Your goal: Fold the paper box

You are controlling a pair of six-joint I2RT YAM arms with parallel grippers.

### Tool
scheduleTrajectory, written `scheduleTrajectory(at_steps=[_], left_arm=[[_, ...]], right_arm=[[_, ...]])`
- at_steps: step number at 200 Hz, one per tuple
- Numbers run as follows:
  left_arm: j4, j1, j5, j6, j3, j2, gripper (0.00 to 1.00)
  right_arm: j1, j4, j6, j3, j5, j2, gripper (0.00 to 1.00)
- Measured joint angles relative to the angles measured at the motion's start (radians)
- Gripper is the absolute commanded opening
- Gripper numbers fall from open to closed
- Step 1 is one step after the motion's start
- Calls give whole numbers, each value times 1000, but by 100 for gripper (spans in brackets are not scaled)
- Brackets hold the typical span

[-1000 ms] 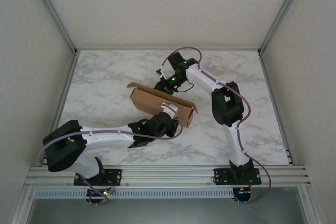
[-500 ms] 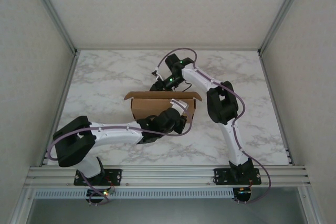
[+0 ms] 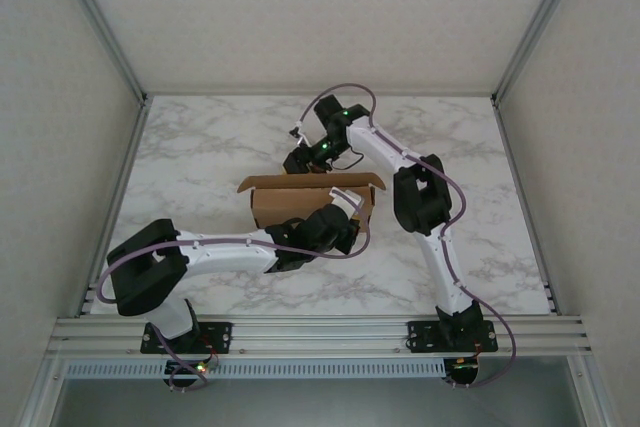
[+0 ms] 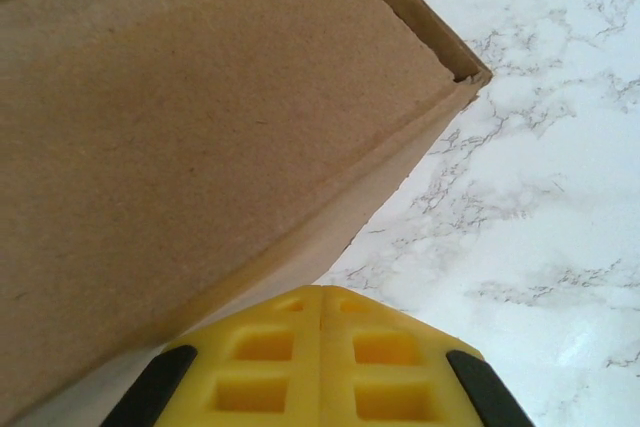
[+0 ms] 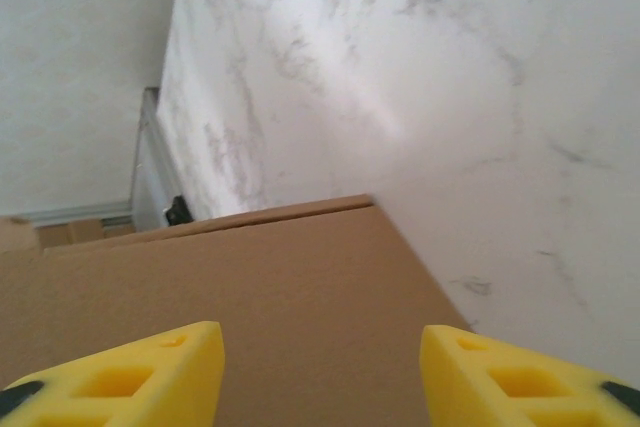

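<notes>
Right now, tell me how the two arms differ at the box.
The left arm has its jaws pressed shut. The right arm has its jaws standing apart, with nothing clamped between them. The left arm meets the box from its near side, while the right arm reaches over to its far side. Both arms have yellow jaws, and both sets are close to the brown cardboard.
</notes>
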Motion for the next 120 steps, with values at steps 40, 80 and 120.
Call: scheduleTrajectory(at_steps=[40, 80, 120], left_arm=[[-42, 0, -3, 27, 4, -53, 12], [-101, 0, 5, 50, 22, -128, 22], [-203, 8, 24, 63, 33, -293, 27]], right_arm=[[-27, 12, 18, 0, 149, -84, 60], [-75, 79, 46, -71, 261, -275, 61], [-152, 147, 61, -267, 407, -555, 59]])
